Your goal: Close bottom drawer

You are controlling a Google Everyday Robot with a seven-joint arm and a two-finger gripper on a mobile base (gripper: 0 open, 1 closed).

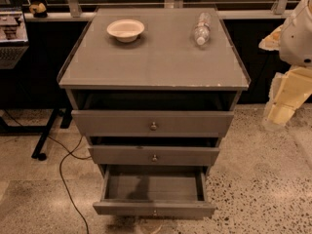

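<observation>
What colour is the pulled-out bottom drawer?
Grey. The bottom drawer shows best in the camera view; the gripper is off to the right.

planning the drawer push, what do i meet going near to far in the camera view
bottom drawer, pulled out → middle drawer → top drawer → cabinet top; the gripper is off to the side at the right edge

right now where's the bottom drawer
Camera view: the bottom drawer is pulled out lowest in the cabinet, under the middle drawer. The gripper hangs at the picture's right edge, apart from the cabinet.
</observation>
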